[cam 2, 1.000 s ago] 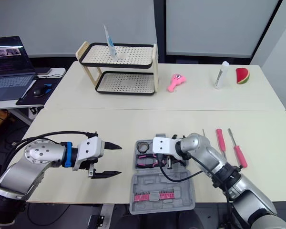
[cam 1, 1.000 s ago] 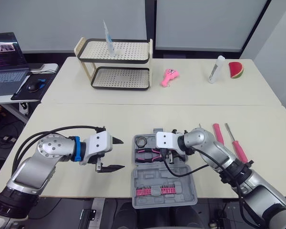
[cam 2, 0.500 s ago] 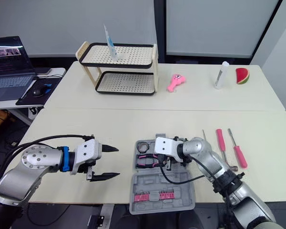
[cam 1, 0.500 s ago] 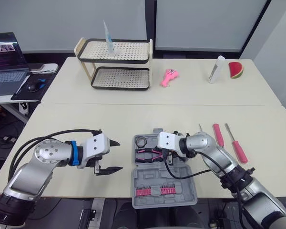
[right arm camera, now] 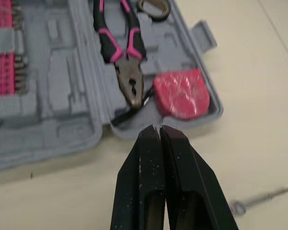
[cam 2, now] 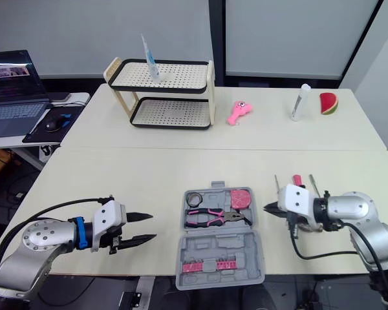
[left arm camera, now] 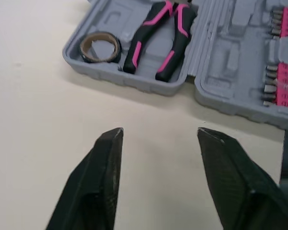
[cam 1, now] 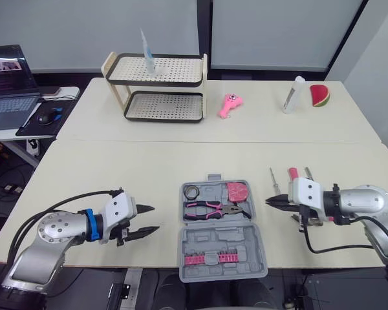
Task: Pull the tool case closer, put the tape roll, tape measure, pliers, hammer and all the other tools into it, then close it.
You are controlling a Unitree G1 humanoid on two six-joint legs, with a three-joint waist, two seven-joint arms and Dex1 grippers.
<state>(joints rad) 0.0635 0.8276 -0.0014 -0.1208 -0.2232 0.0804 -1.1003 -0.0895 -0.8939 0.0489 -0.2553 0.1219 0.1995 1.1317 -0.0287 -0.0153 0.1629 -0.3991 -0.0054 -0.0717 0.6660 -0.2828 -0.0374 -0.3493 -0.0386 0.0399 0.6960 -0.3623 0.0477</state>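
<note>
The grey tool case (cam 1: 200, 240) lies open near the table's front edge. Its tray holds a tape roll (cam 1: 192, 191), pink-handled pliers (cam 1: 210, 210) and a pink tape measure (cam 1: 238, 192). A row of pink bits (cam 1: 209, 259) sits in the lid. My right gripper (cam 1: 271, 201) is shut on nothing, just right of the case, its fingertips (right arm camera: 159, 132) pressed together. Behind it lie a thin screwdriver (cam 1: 272, 177) and pink-handled tools (cam 1: 292, 173), partly hidden by the arm. My left gripper (cam 1: 149, 218) hovers open left of the case, its fingers (left arm camera: 109, 143) spread.
On the far table stand a two-tier rack (cam 1: 158, 87), a pink toy (cam 1: 230, 103), a white bottle (cam 1: 293, 93) and a watermelon slice (cam 1: 319, 94). A laptop (cam 1: 10, 84) sits on a desk at far left.
My right gripper has pulled out of the case to the right, and the tape measure now shows in the tray. My left gripper has drawn back a little to the left.
</note>
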